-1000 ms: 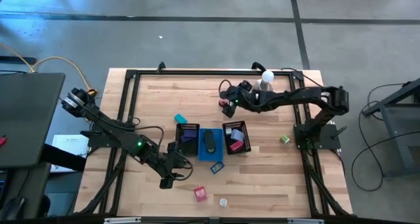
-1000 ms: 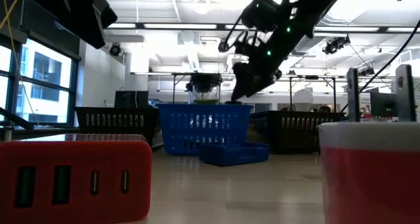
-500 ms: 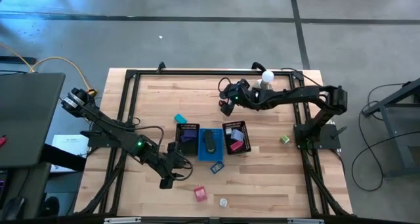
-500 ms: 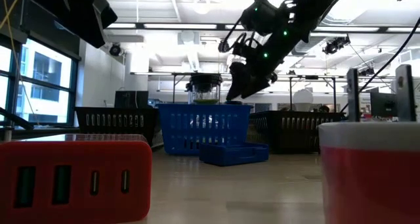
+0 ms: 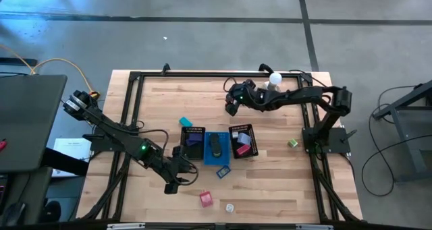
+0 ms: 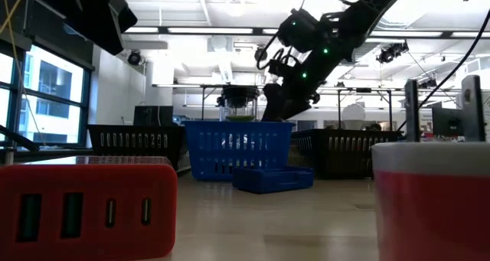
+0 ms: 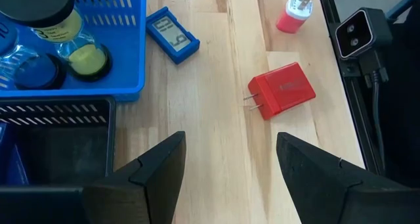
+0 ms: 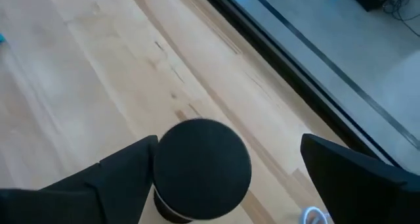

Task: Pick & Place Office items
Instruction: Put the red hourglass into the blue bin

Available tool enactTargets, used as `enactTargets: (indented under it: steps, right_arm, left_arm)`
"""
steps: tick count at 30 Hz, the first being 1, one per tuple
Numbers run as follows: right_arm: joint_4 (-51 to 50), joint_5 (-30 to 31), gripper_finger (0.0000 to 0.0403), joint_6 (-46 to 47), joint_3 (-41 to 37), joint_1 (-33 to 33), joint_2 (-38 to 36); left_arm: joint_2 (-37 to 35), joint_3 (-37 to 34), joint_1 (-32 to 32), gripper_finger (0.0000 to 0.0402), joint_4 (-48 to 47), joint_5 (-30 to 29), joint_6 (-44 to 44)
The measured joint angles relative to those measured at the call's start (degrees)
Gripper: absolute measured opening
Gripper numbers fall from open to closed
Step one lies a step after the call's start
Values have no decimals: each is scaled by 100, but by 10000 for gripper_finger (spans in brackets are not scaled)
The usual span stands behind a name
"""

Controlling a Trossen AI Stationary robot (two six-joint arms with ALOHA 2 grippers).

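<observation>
Right gripper (image 5: 231, 108) hangs over the far part of the table (image 5: 162, 102), at about 12 o'clock from the three trays; its fingers are spread wide, and in the right wrist view a black round cap (image 8: 202, 169) sits between them. I cannot tell if the fingers press on it or only stand beside it, so I do not call it held. Compared with one second ago, this gripper has gone a little toward the far edge and the arm is folded more; in the low view it stands a little lower over the blue basket (image 6: 238, 149).

Left gripper (image 7: 228, 159) waits near the front of the table, at about 8 o'clock from the baskets, with fingers apart and nothing between them; it has not moved.

Loose office items lie at the front: a red charger block (image 7: 281, 91) with two metal prongs, a small pink plug (image 7: 294, 10) and a blue flat gadget with a display (image 7: 172, 33); a teal block (image 5: 185, 122) lies at 10 o'clock from the black mesh tray (image 5: 193, 142).

I judge the red block as light, stiff and smooth; it is best taken across its two flat sides, away from the prongs, because these can bend; the round cap may slip, so a grip across its middle seems safer.
</observation>
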Motion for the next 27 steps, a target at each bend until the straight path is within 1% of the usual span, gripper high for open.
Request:
enactTargets:
  steps: [3,8,20,25,27]
  right_arm:
    - [30,-52,356,0,0,-65,29]
    - [102,-328,331,11,0,-128,48]
    - [134,-350,241,2,0,-147,48]
    - [103,-589,200,33,0,-218,45]
    - [107,-623,196,43,0,-239,44]
  left_arm:
    - [0,0,0,232,1,1,1]
    - [-2,0,0,232,2,1,2]
    - [-2,2,-1,232,2,1,2]
    - [-2,2,0,232,2,1,2]
    - [-2,2,-1,232,2,1,2]
